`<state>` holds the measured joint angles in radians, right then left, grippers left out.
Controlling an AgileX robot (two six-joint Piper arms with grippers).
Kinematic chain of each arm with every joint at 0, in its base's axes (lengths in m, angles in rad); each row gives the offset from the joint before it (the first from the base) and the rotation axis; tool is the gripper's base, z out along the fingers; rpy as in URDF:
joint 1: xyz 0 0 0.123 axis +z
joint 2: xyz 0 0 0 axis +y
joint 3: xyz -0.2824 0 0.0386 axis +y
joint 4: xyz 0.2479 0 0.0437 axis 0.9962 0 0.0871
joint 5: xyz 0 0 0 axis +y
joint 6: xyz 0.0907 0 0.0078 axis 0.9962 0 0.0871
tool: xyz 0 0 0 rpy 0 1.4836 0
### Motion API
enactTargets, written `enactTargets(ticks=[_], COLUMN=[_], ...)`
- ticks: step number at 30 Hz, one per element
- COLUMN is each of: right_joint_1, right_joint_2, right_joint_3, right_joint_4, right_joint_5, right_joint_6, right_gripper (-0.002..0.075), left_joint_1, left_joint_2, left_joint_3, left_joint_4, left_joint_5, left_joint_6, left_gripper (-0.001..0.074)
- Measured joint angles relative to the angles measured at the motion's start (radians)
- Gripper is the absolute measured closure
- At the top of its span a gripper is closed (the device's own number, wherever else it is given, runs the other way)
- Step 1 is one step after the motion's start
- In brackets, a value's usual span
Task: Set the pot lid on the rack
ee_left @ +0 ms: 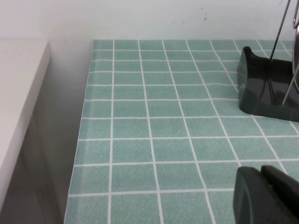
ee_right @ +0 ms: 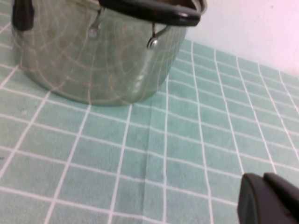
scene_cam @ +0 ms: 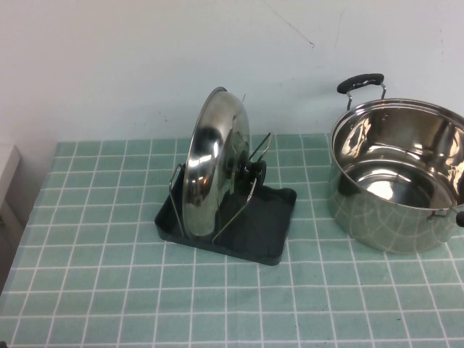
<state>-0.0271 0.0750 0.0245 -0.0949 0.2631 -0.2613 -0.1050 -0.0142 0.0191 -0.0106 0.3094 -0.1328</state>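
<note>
Lid point(scene_cam: 214, 163) upright on edge in rack point(scene_cam: 272, 217).

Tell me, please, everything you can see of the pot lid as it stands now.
The pot lid is a round, domed lid of shiny, mirror-like steel with a black knob at its centre. It stands on edge, nearly upright, in the rack, between the silver wire dividers, its knob facing the pot, which stands apart from it. Neither gripper touches it: the left gripper and the right gripper each show only at the edge of their own wrist views, well above the tablecloth.
</note>
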Motion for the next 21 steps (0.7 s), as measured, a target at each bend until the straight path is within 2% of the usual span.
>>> enactTargets(ticks=[4,21], right_joint_1=[-0.006,-0.006], right_joint_2=[-0.019,-0.075], right_joint_3=[0.004,0.002], right_joint_4=[0.002,0.006], right_joint_5=[0.053,0.065], right_joint_6=[0.002,0.004], right_gripper=[0.0727,0.0727], left_joint_1=[0.000,0.000], left_joint_2=[0.000,0.000], left_joint_3=[0.000,0.000], left_joint_4=[0.000,0.000], left_joint_5=[0.000,0.000], left_joint_6=[0.000,0.000], left_gripper=[0.0736,0.0737])
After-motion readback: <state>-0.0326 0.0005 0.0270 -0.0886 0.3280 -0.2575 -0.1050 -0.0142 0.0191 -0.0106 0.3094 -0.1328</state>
